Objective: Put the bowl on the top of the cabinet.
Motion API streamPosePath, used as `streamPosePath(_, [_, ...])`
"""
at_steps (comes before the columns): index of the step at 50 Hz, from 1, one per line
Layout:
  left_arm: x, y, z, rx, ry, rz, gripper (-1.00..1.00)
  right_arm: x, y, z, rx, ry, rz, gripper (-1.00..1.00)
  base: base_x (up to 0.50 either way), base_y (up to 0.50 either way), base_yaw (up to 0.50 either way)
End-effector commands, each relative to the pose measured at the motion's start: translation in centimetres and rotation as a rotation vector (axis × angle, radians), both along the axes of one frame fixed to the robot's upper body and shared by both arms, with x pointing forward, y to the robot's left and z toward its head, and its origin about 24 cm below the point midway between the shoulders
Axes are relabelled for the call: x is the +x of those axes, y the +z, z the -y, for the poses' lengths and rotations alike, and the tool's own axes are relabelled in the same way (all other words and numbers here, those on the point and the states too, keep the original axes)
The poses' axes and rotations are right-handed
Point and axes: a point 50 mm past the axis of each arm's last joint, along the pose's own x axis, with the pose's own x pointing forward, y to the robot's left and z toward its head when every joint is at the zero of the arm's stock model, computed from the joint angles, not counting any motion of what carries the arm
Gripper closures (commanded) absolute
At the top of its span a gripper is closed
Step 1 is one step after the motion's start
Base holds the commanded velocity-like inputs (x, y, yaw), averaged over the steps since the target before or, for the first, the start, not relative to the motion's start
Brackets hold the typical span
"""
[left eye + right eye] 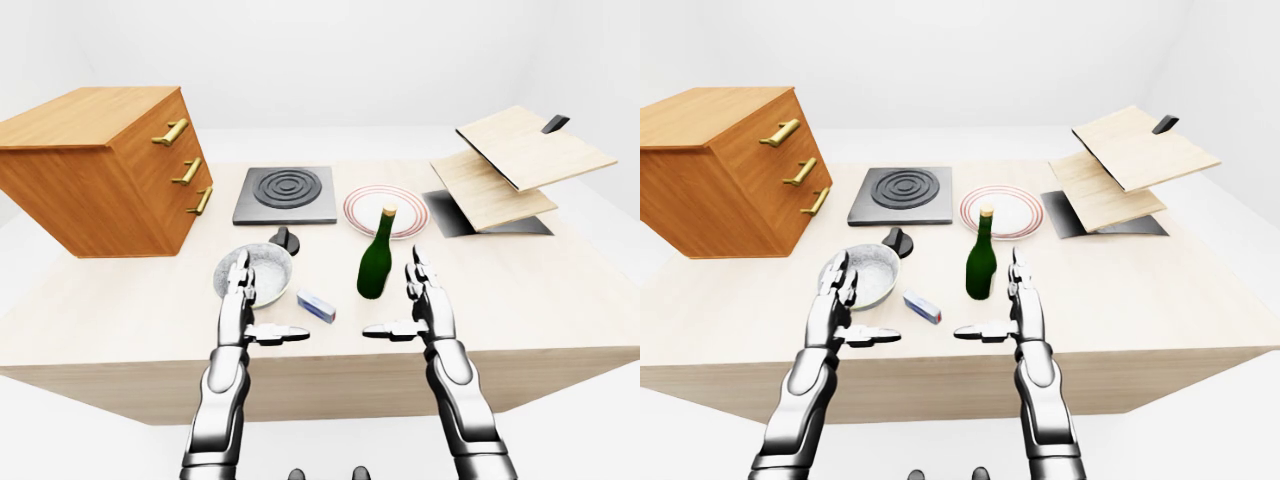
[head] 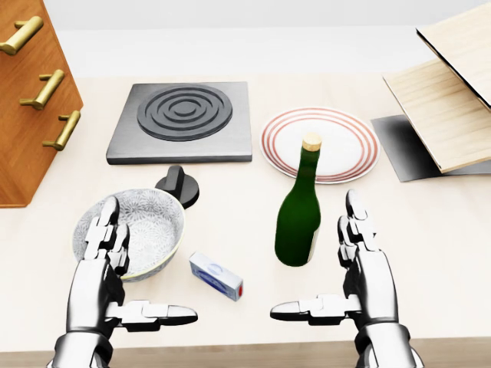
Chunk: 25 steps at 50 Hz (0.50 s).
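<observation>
Bowl [image 2: 146, 222]: patterned grey, on the bench [image 2: 430, 245], just behind the left hand's fingers.
Left hand [image 2: 115, 268]: open, thumb out, holding nothing.
Right hand [image 2: 360, 268]: open, beside the green wine bottle [image 2: 299, 218].
Cabinet [image 1: 95, 165]: wooden three-drawer, far left on bench.

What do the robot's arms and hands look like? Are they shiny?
Yes, shiny. The left hand and right hand are silvery-grey metal with dark joints, each with several chunky, segmented fingers and a thumb. The forearms are smooth, rounded silver shells with dark gaps at the joints. No cables, sleeves or markings show.
</observation>
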Motion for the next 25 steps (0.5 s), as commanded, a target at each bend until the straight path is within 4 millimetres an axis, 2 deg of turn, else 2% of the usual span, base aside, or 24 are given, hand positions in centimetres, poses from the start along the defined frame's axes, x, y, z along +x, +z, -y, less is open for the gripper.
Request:
streamPosePath(1, [0.0,0.0,-0.6,0.002,-0.004,0.004,-1.00,0.0,0.2,0.7,0.007,-0.002,0.021,-1.00,0.00,0.00,0.00])
streamPosePath(9, [-0.1,0.0,-0.6,0.004,-0.003,0.011,-1.00,-0.3,0.4,0.6,-0.001,-0.001,0.037,-1.00,0.00,0.00,0.00])
streamPosePath(12, [-0.4,0.7,-0.6,0.013,0.002,0.062,-1.00,-0.4,1.0,0.6,-0.019,-0.008,0.082,-1.00,0.00,0.00,0.00])
streamPosePath(15, [-1.2,2.2,-0.6,0.008,0.003,0.147,-1.00,-1.1,2.5,0.7,-0.032,-0.025,0.151,-1.00,0.00,0.00,0.00])
streamPosePath(20, [-4.3,6.6,0.1,-0.086,-0.082,0.339,-1.00,-2.8,5.7,1.0,-0.001,-0.034,0.291,-1.00,0.00,0.00,0.00])
streamPosePath(22, [-4.9,7.6,-0.3,-0.064,-0.037,0.379,-1.00,-3.4,6.5,1.0,-0.029,-0.051,0.325,-1.00,0.00,0.00,0.00])
streamPosePath(25, [-5.9,9.4,-1.0,-0.081,0.025,0.461,-1.00,-5.3,9.1,0.2,-0.065,-0.026,0.437,-1.00,0.00,0.00,0.00])
